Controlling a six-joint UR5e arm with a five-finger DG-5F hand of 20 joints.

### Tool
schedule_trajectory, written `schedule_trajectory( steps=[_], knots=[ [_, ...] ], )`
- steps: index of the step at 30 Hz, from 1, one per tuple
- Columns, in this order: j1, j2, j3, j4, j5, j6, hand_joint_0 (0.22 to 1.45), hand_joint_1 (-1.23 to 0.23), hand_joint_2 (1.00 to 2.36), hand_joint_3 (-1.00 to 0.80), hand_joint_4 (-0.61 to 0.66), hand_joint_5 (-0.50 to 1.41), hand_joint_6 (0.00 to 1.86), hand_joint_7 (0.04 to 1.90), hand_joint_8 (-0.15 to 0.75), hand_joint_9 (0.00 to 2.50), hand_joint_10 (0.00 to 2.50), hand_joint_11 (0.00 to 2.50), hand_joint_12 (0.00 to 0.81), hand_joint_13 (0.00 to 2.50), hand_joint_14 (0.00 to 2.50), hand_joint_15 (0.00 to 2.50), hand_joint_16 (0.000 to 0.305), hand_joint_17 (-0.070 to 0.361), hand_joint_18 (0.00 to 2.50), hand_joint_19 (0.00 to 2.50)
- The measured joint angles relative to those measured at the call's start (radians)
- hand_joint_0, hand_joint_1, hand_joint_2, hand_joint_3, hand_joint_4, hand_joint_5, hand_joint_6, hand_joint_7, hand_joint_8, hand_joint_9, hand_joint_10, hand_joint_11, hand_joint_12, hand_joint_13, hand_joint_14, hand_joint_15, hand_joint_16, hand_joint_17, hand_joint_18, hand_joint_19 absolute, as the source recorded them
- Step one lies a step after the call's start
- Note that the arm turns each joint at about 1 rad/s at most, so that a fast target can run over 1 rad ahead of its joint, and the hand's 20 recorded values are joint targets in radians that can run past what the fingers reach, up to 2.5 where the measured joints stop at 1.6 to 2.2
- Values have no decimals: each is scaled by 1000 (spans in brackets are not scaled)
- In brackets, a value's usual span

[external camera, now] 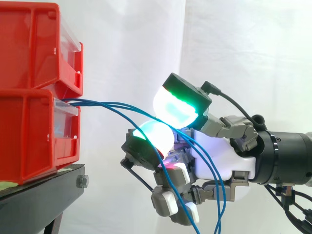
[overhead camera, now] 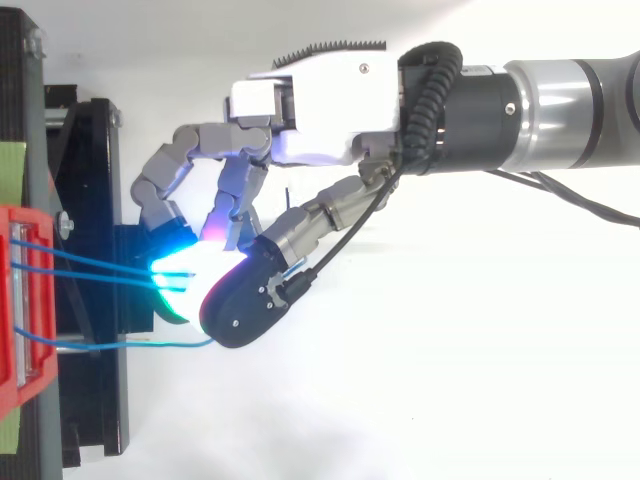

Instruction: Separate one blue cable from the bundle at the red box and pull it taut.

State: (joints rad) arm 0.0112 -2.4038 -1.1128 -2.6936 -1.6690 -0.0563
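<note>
side view: thin, curved blue cables (external camera: 109,104)

A white curtain (external camera: 131,48) hangs across the far side of the scene. A black stand (external camera: 44,195) sits at the left, with a silver bolt (external camera: 82,182) at its right end. Seen from above, a green strip (overhead camera: 8,170) lies along its left edge

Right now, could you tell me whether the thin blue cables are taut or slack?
Slack: thin blue cables bow from the red plastic bin to the pinching fingers.
</note>
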Motion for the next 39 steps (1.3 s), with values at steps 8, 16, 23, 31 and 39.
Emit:
schedule_trajectory(
  steps=[8, 16, 23, 31, 39],
  knots=[
    [0, 0, 0, 1, 0, -1, 589, -891, 1000, -500, 29, -147, 905, 1190, 311, 1131, 27, 970, 352, 1004, 28, 713, 48, 108, 988, 917],
    [0, 0, 0, 2, 0, 0, 547, -834, 1000, -500, 34, -144, 903, 1164, 319, 1138, 23, 957, 362, 1010, 26, 709, 50, 112, 1007, 923],
    [0, 0, 0, 2, 0, 0, 552, -765, 1000, -500, 39, -143, 897, 1163, 321, 1147, 26, 949, 356, 1002, 26, 709, 50, 112, 1006, 926],
    [1, 0, 0, 2, 0, -1, 657, -761, 1004, -448, 13, -154, 895, 1176, 315, 1137, 26, 953, 346, 997, 25, 719, 48, 107, 993, 940],
    [1, 0, 0, 0, 0, -1, 744, -935, 1000, -500, -5, -168, 902, 1149, 305, 1113, 23, 974, 346, 1012, 28, 717, 48, 108, 1003, 897]
  ],
)
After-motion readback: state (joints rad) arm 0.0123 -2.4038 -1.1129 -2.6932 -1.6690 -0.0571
